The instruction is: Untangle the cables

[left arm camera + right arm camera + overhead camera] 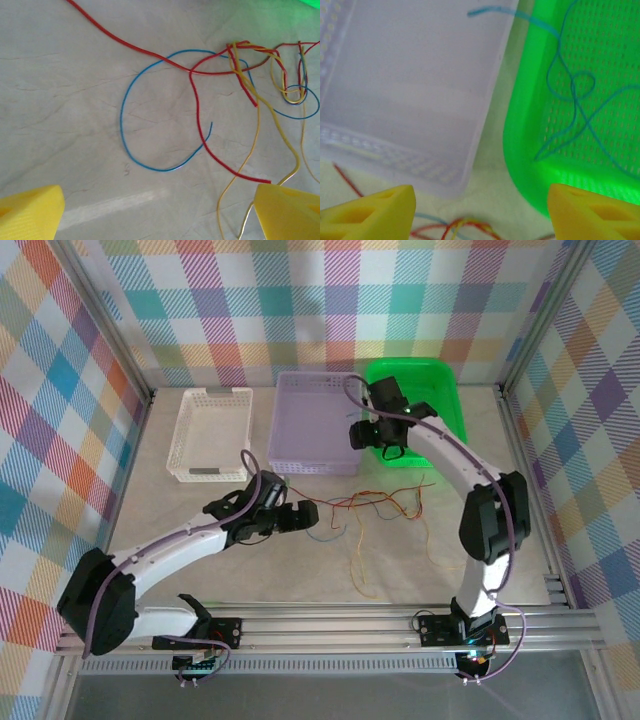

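- at the near edge of the table [190, 570], we see both arm bases bolted to the rail.
- the left gripper [290, 517] hovers low over the table, just left of the cables [372, 502]. its jaws stand wide and grip nothing.
- in the left wrist view, its yellow fingertips [31, 212] sit at the lower corners, with bare table and loose wire ends between them.
- the cables lie mid-table, in front of the baskets. red, yellow-orange and blue strands cross in a knot [245, 55] at the upper right of the left wrist view.
- a blue loop [131, 100] lies open to the left of the knot. a red strand [202, 135] crosses it and ends, in that view, just beside the right-hand fingertip.
- yellow-orange strands [258, 125] trail from the knot toward the near side.
- the right gripper [380, 443] hangs farther back, above the gap between the purple basket [312, 468] and the green basket [452, 390]. its jaws stand wide apart and hold nothing.
- in the right wrist view, part of the tangle shows between its fingertips [375, 215].
- a blue cable [575, 95] lies looped in the green basket, and one end passes over the rim toward the purple basket.
- the white basket [212, 395] sits to the left of the purple basket, toward the far side of the table.
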Robot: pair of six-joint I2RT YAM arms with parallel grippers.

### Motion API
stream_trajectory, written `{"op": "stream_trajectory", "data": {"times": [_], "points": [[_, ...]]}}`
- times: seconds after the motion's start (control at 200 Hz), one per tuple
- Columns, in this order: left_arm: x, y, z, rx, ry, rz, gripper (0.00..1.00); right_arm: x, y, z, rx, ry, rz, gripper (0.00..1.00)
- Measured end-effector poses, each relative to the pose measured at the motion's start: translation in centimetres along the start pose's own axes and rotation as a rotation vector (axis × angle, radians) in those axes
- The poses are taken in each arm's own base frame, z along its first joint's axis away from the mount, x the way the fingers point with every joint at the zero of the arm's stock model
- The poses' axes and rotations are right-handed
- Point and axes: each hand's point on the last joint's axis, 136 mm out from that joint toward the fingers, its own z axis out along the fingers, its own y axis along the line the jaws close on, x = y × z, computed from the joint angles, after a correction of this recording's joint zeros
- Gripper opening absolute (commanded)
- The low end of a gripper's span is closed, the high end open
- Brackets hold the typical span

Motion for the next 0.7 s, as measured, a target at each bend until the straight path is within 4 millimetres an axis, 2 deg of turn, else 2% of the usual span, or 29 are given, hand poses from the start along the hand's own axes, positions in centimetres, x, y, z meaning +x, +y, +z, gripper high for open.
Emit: {"op": "stream_trajectory", "data": {"times": [0.275,0.335,0.515,0.7], "points": [[1.7,-4.0,3.2,0.081,0.082,0.021,0.88,5.2,0.7,-3.5,-0.126,-0.023,0.073,0.71],[1.8,-4.5,3.6,0.093,0.088,0.014,0.83,5.9,1.1,-4.2,-0.163,-0.037,0.089,0.71],[2.0,-4.8,4.8,0.101,0.108,-0.016,0.69,8.2,2.3,-5.3,-0.257,-0.05,0.123,0.72],[2.7,-4.7,6.6,0.091,0.15,-0.034,0.58,11.0,3.4,-4.9,-0.311,-0.02,0.134,0.72]]}}
